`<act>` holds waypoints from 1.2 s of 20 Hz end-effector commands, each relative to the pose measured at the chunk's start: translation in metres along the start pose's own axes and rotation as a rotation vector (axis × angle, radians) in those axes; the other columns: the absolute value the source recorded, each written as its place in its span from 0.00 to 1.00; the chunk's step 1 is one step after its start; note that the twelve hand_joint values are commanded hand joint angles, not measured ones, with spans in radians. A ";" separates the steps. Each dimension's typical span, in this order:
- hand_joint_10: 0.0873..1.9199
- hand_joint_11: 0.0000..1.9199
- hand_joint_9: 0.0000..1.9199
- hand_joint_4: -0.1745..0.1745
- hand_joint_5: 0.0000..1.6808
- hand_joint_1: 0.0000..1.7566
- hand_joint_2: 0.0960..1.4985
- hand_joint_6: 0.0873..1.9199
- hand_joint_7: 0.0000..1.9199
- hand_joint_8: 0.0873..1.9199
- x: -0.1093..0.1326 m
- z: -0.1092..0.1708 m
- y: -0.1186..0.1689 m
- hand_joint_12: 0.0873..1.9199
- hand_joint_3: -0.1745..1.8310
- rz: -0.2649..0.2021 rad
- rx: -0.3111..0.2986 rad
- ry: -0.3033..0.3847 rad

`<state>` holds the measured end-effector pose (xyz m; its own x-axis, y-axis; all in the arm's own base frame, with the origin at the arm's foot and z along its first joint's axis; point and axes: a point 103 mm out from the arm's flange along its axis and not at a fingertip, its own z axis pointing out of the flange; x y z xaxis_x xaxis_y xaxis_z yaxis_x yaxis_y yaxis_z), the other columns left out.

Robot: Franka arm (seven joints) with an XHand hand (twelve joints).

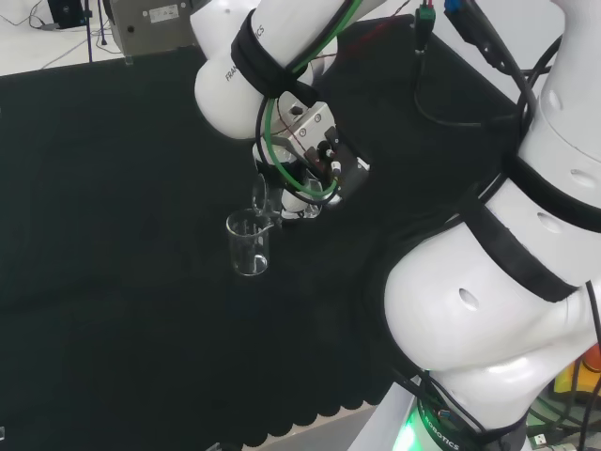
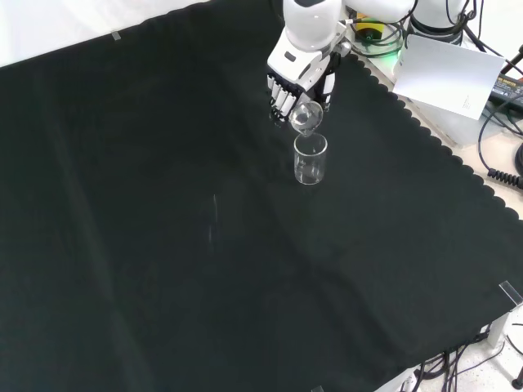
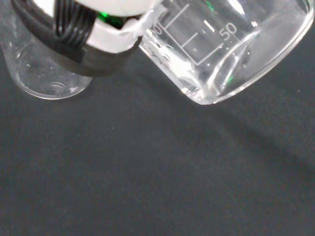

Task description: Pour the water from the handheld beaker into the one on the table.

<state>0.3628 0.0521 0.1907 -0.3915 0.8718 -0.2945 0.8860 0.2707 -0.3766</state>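
Head view: hand (image 1: pixel 315 169) curled round the handheld beaker (image 1: pixel 266 199), tilted with its mouth down toward the rim of the table beaker (image 1: pixel 250 243), which stands upright on the black cloth (image 1: pixel 113 235). Tilt and overlap of the two rims read as a pour in progress; no stream of water can be made out. Bare cloth to the left, to the right and below the table beaker, the arm's white links well apart at view right. Front view: hand (image 2: pixel 301 82) comes in from the top, handheld beaker (image 2: pixel 306 118) tipped just above the table beaker (image 2: pixel 310 158); scalloped cloth edge (image 2: pixel 425 131) lies to the right, near but not crowding. Wide open cloth (image 2: pixel 163 245) toward view left and bottom. Wrist view: handheld beaker (image 3: pixel 221 49) held tilted under a finger (image 3: pixel 93 54); table beaker (image 3: pixel 44 78) beside it; water level unclear.
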 end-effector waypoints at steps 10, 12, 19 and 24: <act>0.07 0.76 0.95 0.41 0.90 0.68 0.66 0.01 0.80 0.34 0.008 -0.010 0.002 0.28 0.00 0.000 0.037 -0.108; 0.07 0.76 0.94 0.41 0.89 0.68 0.66 0.01 0.80 0.34 0.009 -0.010 0.003 0.28 0.00 0.004 0.043 -0.117; 0.07 0.76 0.94 0.41 0.89 0.68 0.66 0.01 0.80 0.34 0.011 -0.014 0.003 0.28 0.00 0.017 0.051 -0.151; 0.08 0.76 0.94 0.41 0.89 0.68 0.66 0.01 0.80 0.34 0.013 -0.018 0.003 0.28 0.00 0.022 0.053 -0.184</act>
<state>0.3650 0.0691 0.2001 -0.4115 0.7981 -0.4401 0.8821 0.2273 -0.4125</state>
